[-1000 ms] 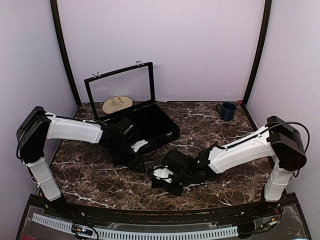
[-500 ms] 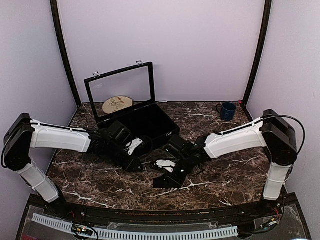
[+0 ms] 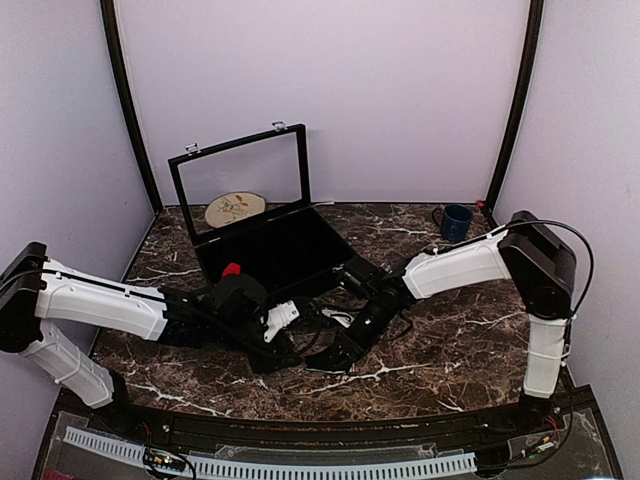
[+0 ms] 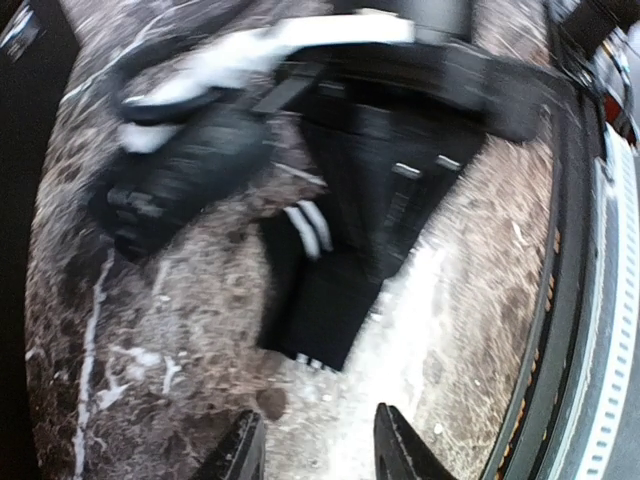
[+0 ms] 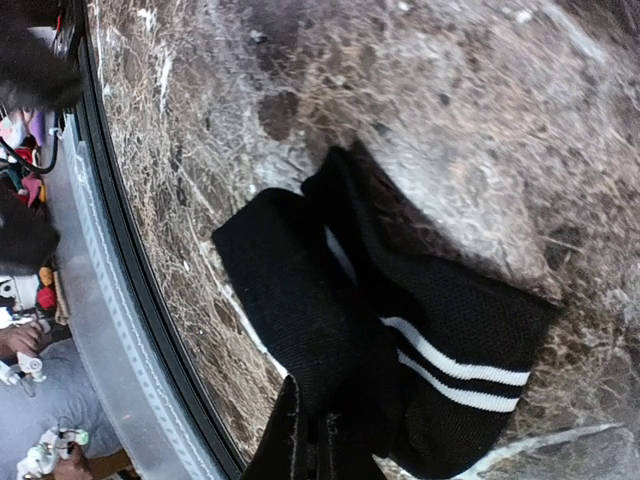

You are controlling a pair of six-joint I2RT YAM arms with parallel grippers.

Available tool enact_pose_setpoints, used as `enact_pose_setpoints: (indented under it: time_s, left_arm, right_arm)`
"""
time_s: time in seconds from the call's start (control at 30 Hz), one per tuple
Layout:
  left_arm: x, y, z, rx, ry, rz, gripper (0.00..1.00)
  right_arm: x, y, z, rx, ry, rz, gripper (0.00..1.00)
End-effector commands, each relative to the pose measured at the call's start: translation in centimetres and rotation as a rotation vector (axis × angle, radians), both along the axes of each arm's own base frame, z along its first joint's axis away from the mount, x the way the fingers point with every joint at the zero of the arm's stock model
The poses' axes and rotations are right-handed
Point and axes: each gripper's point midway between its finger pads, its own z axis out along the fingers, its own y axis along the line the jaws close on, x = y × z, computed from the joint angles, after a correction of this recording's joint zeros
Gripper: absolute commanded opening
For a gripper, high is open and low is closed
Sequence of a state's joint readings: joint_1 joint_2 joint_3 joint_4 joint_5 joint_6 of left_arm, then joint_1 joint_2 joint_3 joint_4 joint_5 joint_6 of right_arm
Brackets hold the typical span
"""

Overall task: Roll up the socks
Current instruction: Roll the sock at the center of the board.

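1. Where the table (image 3: 450,330) ends on your side, a white slotted rail (image 3: 300,466) runs along its near edge, with both arm bases at its ends.
2. Left gripper (image 4: 318,420): low over the dark marble, front centre. Its fingers stand apart with only bare table between them. It points at the sock just ahead and does not touch it. Its wrist view is blurred.
3. Black sock (image 5: 300,290): front centre of the table, between the two grippers. It is folded over on itself, with two white stripes (image 5: 455,370) across one part. One end is gathered up in the right fingers and the rest spreads toward the marble. You cannot tell how much of it lies flat.
4. Right gripper (image 5: 318,428): reaching in from the right and angled down toward the left gripper. Its fingers are closed on the black sock's fabric.
5. Red patch (image 3: 231,270): just beyond the left wrist, at the near edge of the case. Too little shows for you to name it.
6. Black case (image 3: 280,245): back left of the table, open, with its glass lid (image 3: 240,185) standing upright behind it.
7. Round plate (image 3: 236,208): pale with a plant motif, seen through the lid and near the rear wall.
8. Blue mug (image 3: 456,221): back right corner, upright, well apart from everything else.
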State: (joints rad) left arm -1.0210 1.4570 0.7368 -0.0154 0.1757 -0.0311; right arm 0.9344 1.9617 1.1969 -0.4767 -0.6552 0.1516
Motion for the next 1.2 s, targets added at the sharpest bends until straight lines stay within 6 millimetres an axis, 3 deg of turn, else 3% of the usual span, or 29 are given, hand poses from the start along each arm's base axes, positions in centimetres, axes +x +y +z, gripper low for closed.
enact_pose_setpoints:
  time_s: [0.0,0.33,0.6,0.8,1.17]
  left_arm:
    - [-1.3,-0.8,1.4,-0.054,-0.134,-0.127,0.41]
    - [-3.4,-2.5,-0.4,0.040,-0.259,-0.321,0.41]
    - [-2.4,-3.8,-1.9,0.144,-0.382,-0.378,0.41]
    - [-1.1,-4.7,-1.7,0.165,-0.472,-0.386,0.41]
    - [-1.6,-4.5,-3.6,0.221,-0.457,-0.458,0.41]
  right_arm:
    - [-0.1,0.2,0.1,0.012,0.096,-0.021,0.00]
    - [-0.1,0.2,-0.2,0.008,0.146,-0.023,0.00]
    - [-0.1,0.1,-0.6,-0.006,0.161,-0.014,0.00]
    - [0.0,0.1,-0.6,-0.004,0.167,-0.007,0.00]
    - [0.3,0.1,-0.4,0.009,0.184,0.002,0.00]
